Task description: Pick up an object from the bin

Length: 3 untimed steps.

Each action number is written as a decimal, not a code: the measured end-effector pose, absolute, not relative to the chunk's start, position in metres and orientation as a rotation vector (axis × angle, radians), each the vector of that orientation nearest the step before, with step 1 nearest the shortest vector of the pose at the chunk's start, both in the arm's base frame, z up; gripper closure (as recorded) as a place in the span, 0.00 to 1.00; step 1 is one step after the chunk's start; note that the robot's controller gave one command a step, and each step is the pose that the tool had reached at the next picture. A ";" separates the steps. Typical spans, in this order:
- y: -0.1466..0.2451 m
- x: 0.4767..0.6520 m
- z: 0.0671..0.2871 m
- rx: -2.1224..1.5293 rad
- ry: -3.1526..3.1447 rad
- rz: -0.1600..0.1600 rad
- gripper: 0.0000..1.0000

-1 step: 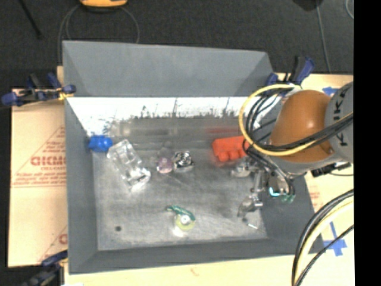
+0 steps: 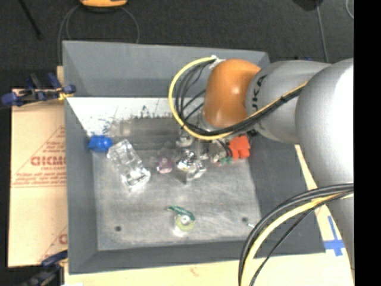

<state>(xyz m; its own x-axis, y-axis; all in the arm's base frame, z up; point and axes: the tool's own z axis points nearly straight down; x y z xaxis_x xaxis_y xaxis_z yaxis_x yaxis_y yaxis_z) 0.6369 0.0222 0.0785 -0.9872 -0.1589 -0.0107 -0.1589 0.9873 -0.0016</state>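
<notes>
Gripper (image 2: 190, 164): metallic, low over the bin floor near the middle, below the orange wrist cover (image 2: 229, 94); whether it is open or closed, or has hold of anything, cannot be told.
Nearest thing: small purple lump (image 2: 165, 165), just beside the gripper on the view's left.
Red block (image 2: 239, 148): near the gripper on the view's right, partly under the arm (image 2: 309, 106).
Clear plastic piece (image 2: 128, 165): left of the purple lump, apart from it.
Blue cap (image 2: 98, 143): by the left wall, near the clear plastic piece.
Green-and-white piece (image 2: 183, 219): alone toward the near wall of the bin (image 2: 80, 207), well apart from the gripper.
</notes>
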 end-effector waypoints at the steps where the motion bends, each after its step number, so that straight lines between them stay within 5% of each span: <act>1: -0.047 0.636 0.103 -0.173 3.129 -0.005 0.00; 3: -0.105 0.652 0.080 0.064 3.132 0.003 0.00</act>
<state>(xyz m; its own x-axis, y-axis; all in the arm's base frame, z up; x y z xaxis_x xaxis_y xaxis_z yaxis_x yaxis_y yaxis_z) 0.6521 -0.1051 0.0796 -0.9991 0.0410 -0.0084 0.0410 0.9992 0.0021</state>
